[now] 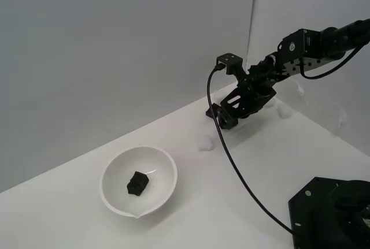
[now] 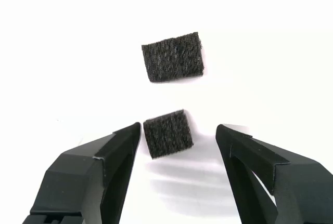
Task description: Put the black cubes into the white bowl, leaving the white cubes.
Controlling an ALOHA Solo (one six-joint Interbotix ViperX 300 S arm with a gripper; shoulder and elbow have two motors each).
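The claw (image 2: 178, 133) is spread, its tips flanking the nearer black cube (image 2: 168, 133), which sits just inside one tip with a clear gap to the other. A second black cube (image 2: 173, 56) lies just beyond it. The white bowl (image 1: 113, 193), well apart from the claw, already holds something black (image 1: 137, 182). Closing off-centre could push the cube sideways or twist it, or knock it against its neighbour. No writing or branding is readable.

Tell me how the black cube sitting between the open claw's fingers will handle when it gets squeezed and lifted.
The black cube looks fuzzy and matte, so it probably grips well rather than slipping. That texture suggests foam or felt, likely light and somewhat squashy. Its flat faces mean it should not roll, though the open claw closing off-centre might nudge it.
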